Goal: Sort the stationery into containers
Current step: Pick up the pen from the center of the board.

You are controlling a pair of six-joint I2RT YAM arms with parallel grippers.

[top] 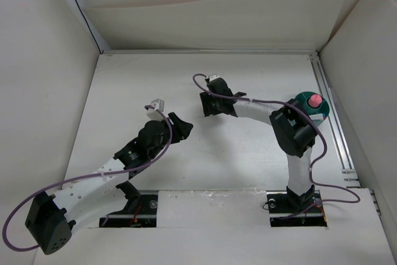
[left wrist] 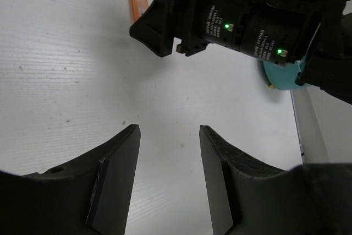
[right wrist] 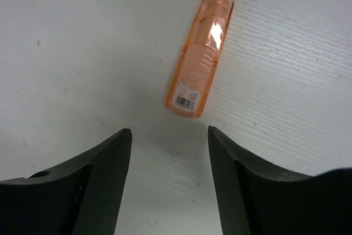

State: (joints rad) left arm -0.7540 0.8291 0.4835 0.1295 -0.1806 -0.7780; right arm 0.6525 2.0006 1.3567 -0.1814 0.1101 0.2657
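The right gripper [right wrist: 169,133], jaws spread and empty, hovers just short of the orange piece [right wrist: 201,53] lying flat on the table [right wrist: 66,37], best straddled across its narrow width before closing, while the left gripper [left wrist: 169,127] hangs parted and empty, the teal organizer [top: 302,98] well apart.

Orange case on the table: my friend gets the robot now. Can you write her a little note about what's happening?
Left end effector: open, empty, over the bare table.
Right end effector: open, empty, pointed at the orange case, which lies flat on the table just ahead of its fingers, not touched.
Teal organizer: at the table's right side, with a pink piece in it.
Done: the pink piece is in.
Left: pick up the orange case and put it in the organizer. No other loose stationery shows in these views.
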